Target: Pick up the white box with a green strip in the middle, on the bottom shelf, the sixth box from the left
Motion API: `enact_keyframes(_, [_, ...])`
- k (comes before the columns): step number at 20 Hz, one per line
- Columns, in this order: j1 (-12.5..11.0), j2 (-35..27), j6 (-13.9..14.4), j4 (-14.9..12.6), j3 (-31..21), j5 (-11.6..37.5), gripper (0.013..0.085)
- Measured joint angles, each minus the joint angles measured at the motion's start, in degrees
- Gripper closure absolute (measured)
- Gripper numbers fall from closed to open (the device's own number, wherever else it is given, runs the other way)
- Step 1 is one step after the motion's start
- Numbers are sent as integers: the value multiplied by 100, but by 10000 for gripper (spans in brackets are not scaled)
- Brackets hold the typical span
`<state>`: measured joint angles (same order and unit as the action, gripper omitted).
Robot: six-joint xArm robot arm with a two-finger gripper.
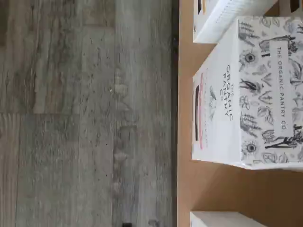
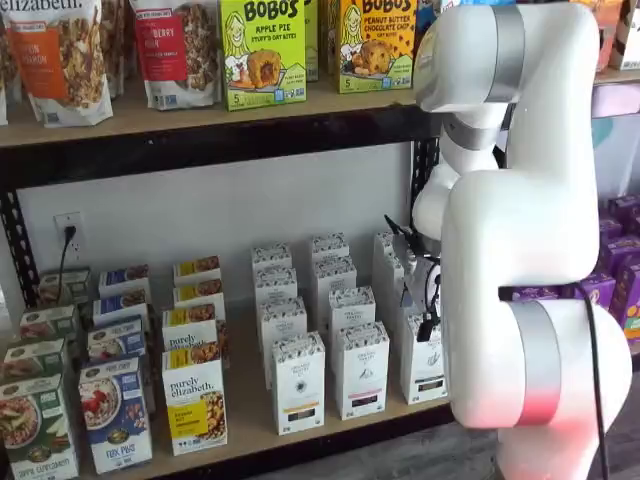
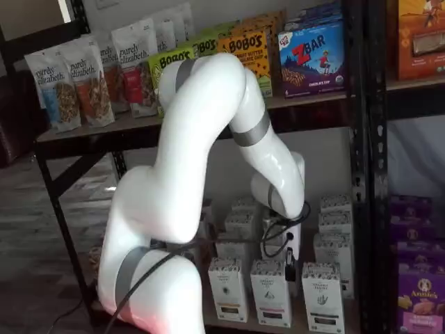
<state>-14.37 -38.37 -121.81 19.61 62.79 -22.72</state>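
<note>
The tall narrow white carton with a black floral speckled pattern around its top and a short dark strip on its front, the white box (image 2: 424, 362), stands upright at the front edge of the long light-wood board of the bottom shelf (image 2: 250, 430), at the right end of the front row, just beside a like carton (image 2: 361, 368) on its left and partly hidden by the white arm (image 2: 520, 260). In a shelf view the same white box (image 3: 271, 292) stands at the right end of the front row, with the arm's wrist above and to the left of it. The gripper (image 3: 289, 268) hangs from that wrist beside the box, a black cable looped beside it; only a dark sliver of the fingers shows, side-on, so whether they are apart or together I cannot tell. In the wrist view, which is turned on its side, a white carton printed "The Organic Pantry Co" (image 1: 246, 92) fills the area over the wooden shelf board (image 1: 222, 189), its patterned top and its front face with a dark strip both showing, and corners of neighbouring white cartons (image 1: 222, 19) peek in beside it, apart from it. Past the shelf's edge lies grey wood-grain flooring (image 1: 85, 113).
</note>
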Motion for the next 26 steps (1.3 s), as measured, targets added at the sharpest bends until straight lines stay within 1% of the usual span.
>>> enact_keyframes(2, [-17, -76, 179, -180, 254, -385, 130])
enact_keyframes(5, [-1, -185, 301, -274, 502, -588, 130])
enact_keyframes(10, [11, -325, 451, -421, 712, -664, 130])
enact_keyframes(13, [-2, -429, 465, -447, 832, -715, 130])
enact_keyframes(17, [-52, -604, 521, -568, 1014, -707, 130])
enact_keyframes(22, [-139, -936, 531, -677, 1374, -723, 130])
enact_keyframes(26, [-184, -1278, 636, -846, 1771, -765, 130])
